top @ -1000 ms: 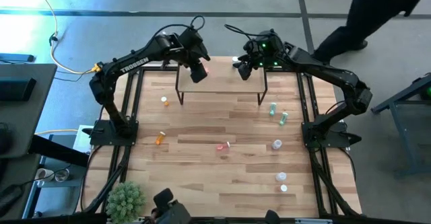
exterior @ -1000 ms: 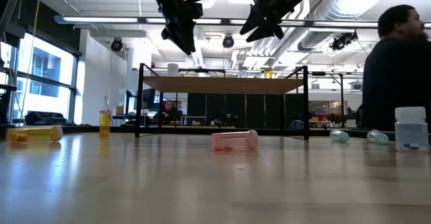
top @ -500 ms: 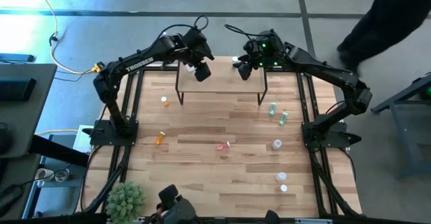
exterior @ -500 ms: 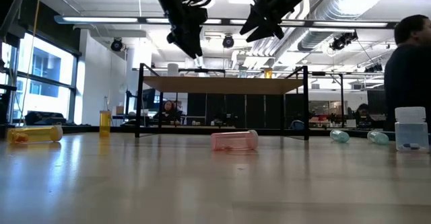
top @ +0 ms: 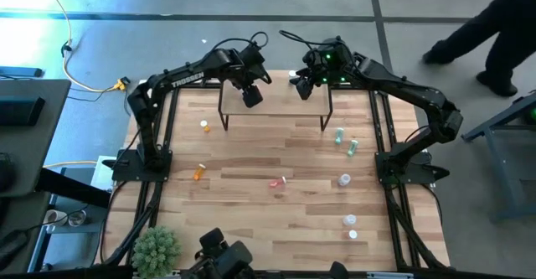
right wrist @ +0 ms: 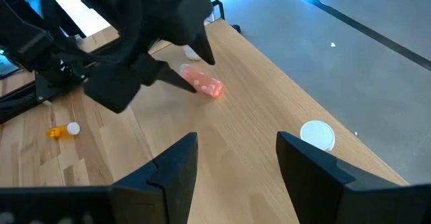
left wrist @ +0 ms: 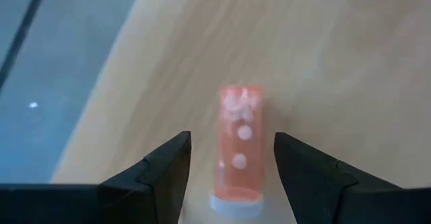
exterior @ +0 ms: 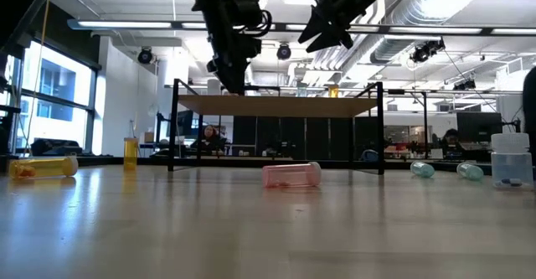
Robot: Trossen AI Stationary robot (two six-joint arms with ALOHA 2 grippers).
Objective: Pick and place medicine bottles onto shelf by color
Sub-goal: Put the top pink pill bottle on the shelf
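Note:
A pink-red medicine bottle [left wrist: 239, 150] lies on its side on the light-wood shelf [top: 280, 105], near the shelf's left end; it also shows in the right wrist view [right wrist: 202, 83]. My left gripper [left wrist: 232, 140] is open just above the shelf [exterior: 276, 105], one finger on each side of the bottle with a gap on both sides. My right gripper [top: 303, 89] is open and empty above the shelf's right part. A white-capped bottle [right wrist: 316, 134] stands near the shelf's far edge.
Loose bottles lie on the table: orange [top: 199, 172], white [top: 203, 126], pink [top: 277, 182], two green [top: 339, 134] [top: 352, 147], and white ones [top: 344, 179] [top: 349, 220]. A green plant [top: 156, 247] stands at the near left corner. A person [top: 494, 23] walks beyond the far right.
My left gripper has gone a little toward the table's right edge and down toward the shelf's left part. The person beyond the far right corner has walked off to the right.

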